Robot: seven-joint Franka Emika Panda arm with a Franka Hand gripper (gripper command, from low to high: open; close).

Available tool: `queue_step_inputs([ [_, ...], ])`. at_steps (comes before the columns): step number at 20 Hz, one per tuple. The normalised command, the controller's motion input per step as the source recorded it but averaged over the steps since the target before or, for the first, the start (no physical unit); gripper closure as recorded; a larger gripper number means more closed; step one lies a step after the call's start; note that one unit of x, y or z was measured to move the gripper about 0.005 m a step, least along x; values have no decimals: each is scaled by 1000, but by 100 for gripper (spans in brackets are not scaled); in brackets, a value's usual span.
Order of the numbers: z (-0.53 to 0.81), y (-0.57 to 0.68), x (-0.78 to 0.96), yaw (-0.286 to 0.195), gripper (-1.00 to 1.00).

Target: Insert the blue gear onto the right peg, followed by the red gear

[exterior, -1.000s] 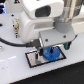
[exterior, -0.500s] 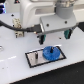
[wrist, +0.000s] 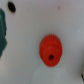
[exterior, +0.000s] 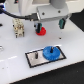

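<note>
The blue gear [exterior: 51,52] lies flat on the light black-bordered plate [exterior: 33,61], on its side toward the exterior view's right. It sits where the right peg stands, and the peg's dark top shows in the gear's centre. The red gear [exterior: 41,31] rests on the white table behind the plate. In the wrist view the red gear [wrist: 51,49] fills the middle, with its dark centre hole showing. My gripper [exterior: 49,24] hangs open just above and beside the red gear, its dark fingers [exterior: 61,22] spread wide with nothing between them.
The plate's other post [exterior: 38,54] stands free beside the blue gear. A beige block-like fixture [exterior: 19,27] sits toward the exterior view's left, beside the red gear. A dark green shape [wrist: 2,32] shows at the wrist view's edge.
The gripper has risen from the plate and moved back over the red gear. The blue gear stayed behind on the plate.
</note>
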Motion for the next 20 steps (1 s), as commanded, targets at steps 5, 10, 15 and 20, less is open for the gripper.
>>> queue_step_inputs([
  [5,-243,-4,-549,0,-100],
  [10,-290,-15,-411,0,-100],
  [15,-296,-12,-333,0,-100],
  [20,-282,-7,-296,0,-100],
])
